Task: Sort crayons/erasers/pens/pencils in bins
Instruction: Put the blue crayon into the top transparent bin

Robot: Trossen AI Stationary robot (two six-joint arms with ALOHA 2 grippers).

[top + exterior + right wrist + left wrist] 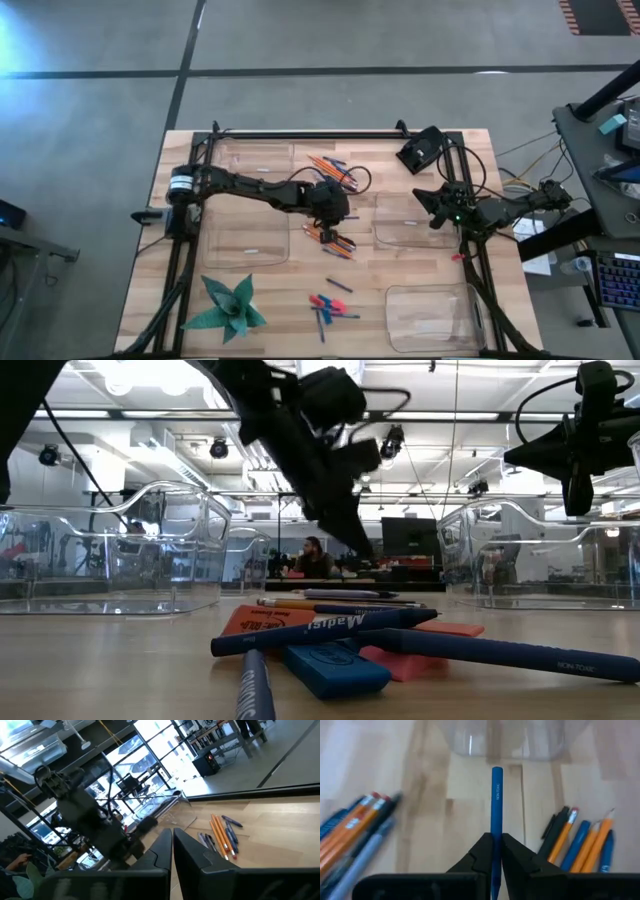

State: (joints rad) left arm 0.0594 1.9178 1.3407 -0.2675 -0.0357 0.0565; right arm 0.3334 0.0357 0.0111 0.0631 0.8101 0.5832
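Overall: bright, even indoor light
Source: ceiling lights overhead in low view; big windows blown out in right wrist view
Glare: pale patch on floor, top left of high view
Blur: left wrist view soft, pencils at its edge smeared
Backlight: arms silhouetted in low view

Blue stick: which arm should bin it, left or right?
Left. The left gripper is already shut on the blue stick, out over the table's middle by the pencils, with a bin just ahead of it. The right gripper hangs empty and shut, raised at the table's right edge.
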